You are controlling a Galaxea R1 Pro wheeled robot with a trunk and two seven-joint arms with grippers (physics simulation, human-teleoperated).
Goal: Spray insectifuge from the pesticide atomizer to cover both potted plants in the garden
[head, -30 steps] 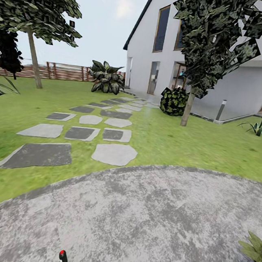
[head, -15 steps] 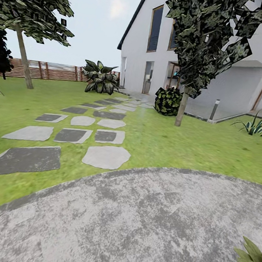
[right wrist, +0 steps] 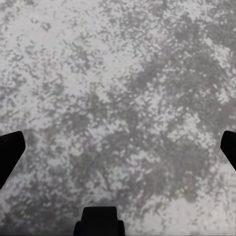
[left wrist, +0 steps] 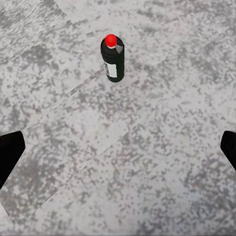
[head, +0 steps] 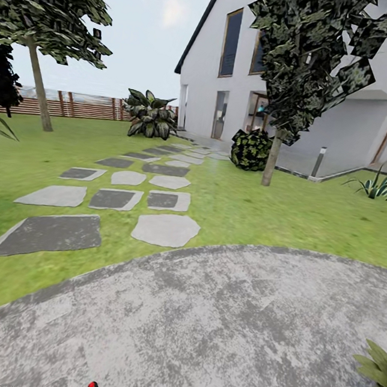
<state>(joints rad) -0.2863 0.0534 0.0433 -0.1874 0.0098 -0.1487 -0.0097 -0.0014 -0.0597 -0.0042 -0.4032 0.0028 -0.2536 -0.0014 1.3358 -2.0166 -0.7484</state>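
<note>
Left wrist view: one pesticide atomizer upright; both tools spread wide, empty.

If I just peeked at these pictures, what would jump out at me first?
Probably the big white house at the back right, with a dark leafy tree in front of it. Next, the flat stepping stones crossing the green lawn toward the door. Up close, the left wrist view shows the pesticide atomizer with its bright red top, standing upright on the mottled grey paving.
</note>
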